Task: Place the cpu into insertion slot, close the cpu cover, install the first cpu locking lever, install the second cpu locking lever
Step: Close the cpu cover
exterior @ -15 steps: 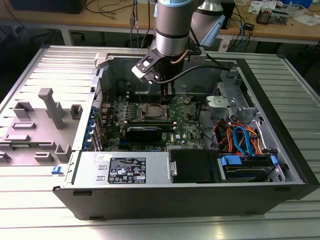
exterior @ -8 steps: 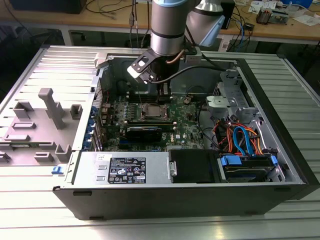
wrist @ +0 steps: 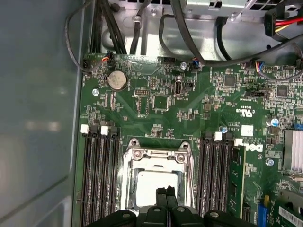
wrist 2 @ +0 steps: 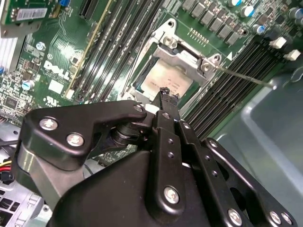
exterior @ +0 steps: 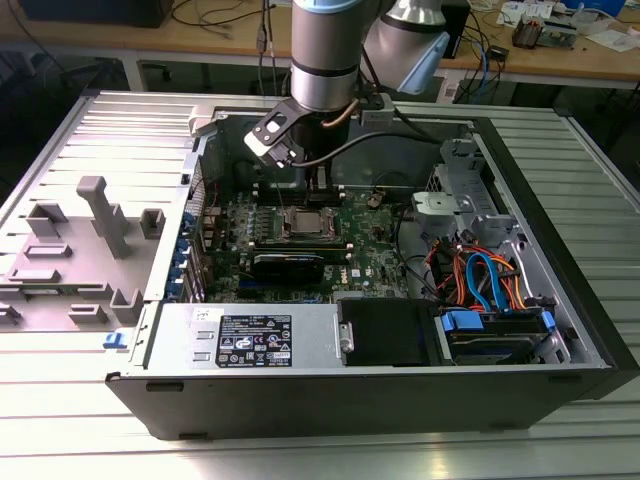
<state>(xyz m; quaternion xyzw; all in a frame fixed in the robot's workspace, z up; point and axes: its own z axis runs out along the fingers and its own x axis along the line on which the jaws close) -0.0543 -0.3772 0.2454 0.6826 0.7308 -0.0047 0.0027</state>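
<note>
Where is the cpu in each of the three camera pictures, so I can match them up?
Exterior view: the cpu is the pale square mid-motherboard, under the arm.
First wrist view: pale square between the black memory slots, just beyond the hand.
Second wrist view: pale square just beyond the hand's tip.
Shared landmark: the silver cpu cover framing it.
</note>
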